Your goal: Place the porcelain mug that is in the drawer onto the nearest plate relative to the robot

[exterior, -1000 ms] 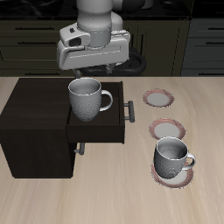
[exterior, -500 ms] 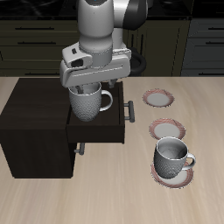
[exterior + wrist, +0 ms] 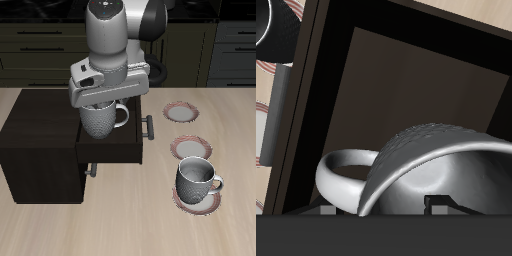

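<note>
**A:** Where does the gripper (image 3: 103, 101) sit?

**B:** Right over the porcelain mug (image 3: 101, 119), low on its rim. In the exterior view the bulky grey body hides the mug's mouth and the fingertips. In the wrist view the mug (image 3: 441, 170) fills the foreground, its loop handle (image 3: 344, 176) curling out to one side.

**A:** Fingers apart or pressed on the wall?

**B:** I cannot tell. Neither view shows the pads clearly against the rim; only small dark bits show near the pale inside.

**A:** And the mug's place?

**B:** It stands upright inside the open drawer (image 3: 112, 147), with its handle turned toward the drawer's front panel and grey bar handle (image 3: 150, 129). The dark walls of the drawer rise around its lower half. In the wrist view bare dark drawer floor (image 3: 406, 90) stretches beyond the mug, so there is open room inside the box on that side.

**A:** What lies outside the drawer's edge?

**B:** Bare table (image 3: 130, 215), then three plates in a row. The plate (image 3: 181, 112) farthest back, nearest the robot's base, is bare. The middle plate (image 3: 191, 149) is just in front of it, also bare. The front plate (image 3: 198, 197) carries a second mug (image 3: 196, 181).

**A:** Room between drawer and plates?

**B:** A clear strip of tabletop separates the bar handle from the plates.
</note>
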